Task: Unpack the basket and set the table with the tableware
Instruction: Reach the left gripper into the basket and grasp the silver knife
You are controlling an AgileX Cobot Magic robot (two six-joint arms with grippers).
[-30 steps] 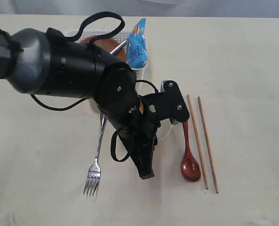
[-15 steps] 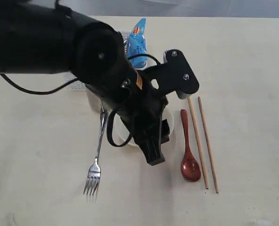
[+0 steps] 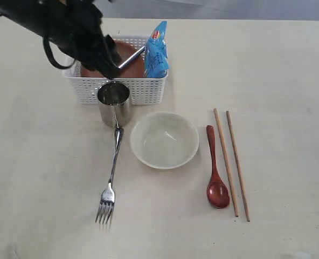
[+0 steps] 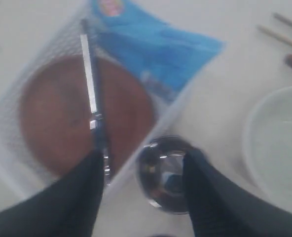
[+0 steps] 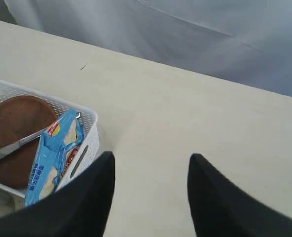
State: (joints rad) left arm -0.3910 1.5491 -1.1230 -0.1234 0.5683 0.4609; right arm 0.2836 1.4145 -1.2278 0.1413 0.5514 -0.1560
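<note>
The left gripper (image 4: 143,154) hangs above the basket (image 3: 132,91), jaws apart, holding nothing. The right gripper (image 5: 151,156) has its jaws apart too. The cup (image 3: 114,102) stands beside the basket.

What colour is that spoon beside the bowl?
Dark red; the spoon shows best in the exterior view.

Blue chip bag (image 3: 156,49): glossy foil, standing on end, slight lean, crimped top edge. Round red-and-yellow logo near top.

Right wrist view: chip bag (image 5: 54,158) front shows pale chip picture, red patch lower down, creased surface.

Left wrist view: chip bag (image 4: 156,54) blurred, crumpled, set diagonal.

Cloth backdrop (image 5: 185,29): pale grey-white, soft folds, beyond far edge. Exterior view: backdrop (image 3: 213,8) only as thin grey band at top.
</note>
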